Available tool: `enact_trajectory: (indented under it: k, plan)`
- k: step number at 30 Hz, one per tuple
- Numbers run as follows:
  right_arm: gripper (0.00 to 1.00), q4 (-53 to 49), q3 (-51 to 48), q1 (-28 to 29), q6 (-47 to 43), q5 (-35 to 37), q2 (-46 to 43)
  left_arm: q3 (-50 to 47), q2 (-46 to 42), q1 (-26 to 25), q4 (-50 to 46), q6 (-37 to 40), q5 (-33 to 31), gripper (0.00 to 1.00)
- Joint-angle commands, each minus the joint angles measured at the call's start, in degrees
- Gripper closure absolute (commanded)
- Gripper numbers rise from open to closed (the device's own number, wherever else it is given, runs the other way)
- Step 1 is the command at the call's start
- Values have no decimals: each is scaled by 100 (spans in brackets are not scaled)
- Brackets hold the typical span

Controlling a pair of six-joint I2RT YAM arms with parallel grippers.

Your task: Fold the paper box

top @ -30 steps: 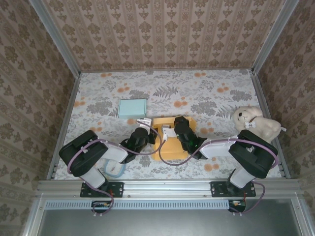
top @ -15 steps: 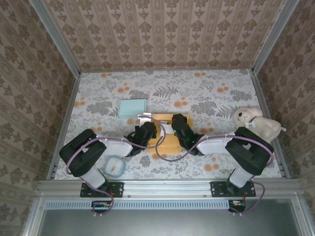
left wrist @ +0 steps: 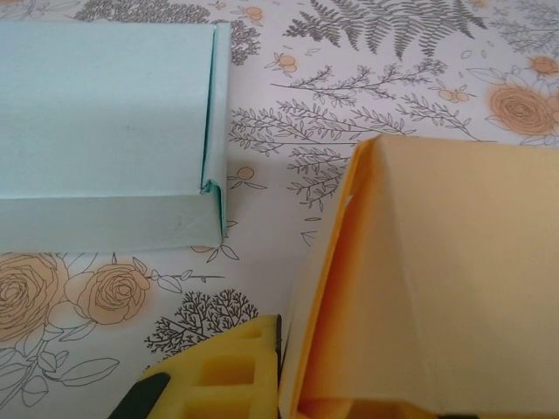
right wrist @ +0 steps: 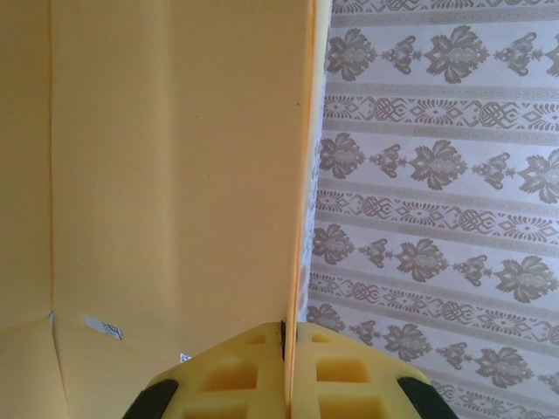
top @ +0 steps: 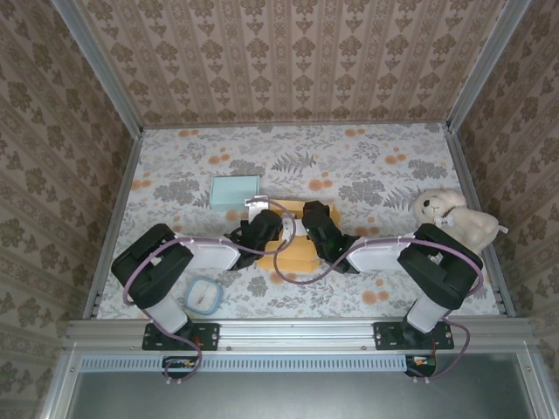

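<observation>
Yellow paper box, partly folded, one wall seemingly upright

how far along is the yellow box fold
Roughly midway. Done: the yellow paper box is creased, with side walls lifted off the table. In hand: the left gripper and right gripper each pinch a raised wall edge. Remaining: the walls are not locked and the box is open. The blue box beside it looks finished.

Your paper box is plain yellow-orange; the left gripper has brighter yellow fingers. Left of that gripper sits a pale mint box on white cloth printed with grey ferns and orange roses. Right of the right gripper, the wall shows grey-beige damask stripes.
</observation>
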Motion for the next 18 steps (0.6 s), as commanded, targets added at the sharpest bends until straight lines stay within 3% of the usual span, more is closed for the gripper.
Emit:
enact_trajectory:
  k: [1, 11, 15, 18]
  plan:
    - [100, -802, -167, -159, 89, 454, 31, 48, 296, 722, -1419, -812, -1638, 92]
    - [100, -868, -141, -157, 269, 281, 29, 32, 294, 745, -1322, -781, -1622, 93]
    - [100, -975, -119, -159, 389, 191, -32, -331, 146, 715, -206, -166, -854, 84]
    - [100, -1051, -107, -177, 457, 160, -65, -234, 168, 713, -237, -92, -702, 76]
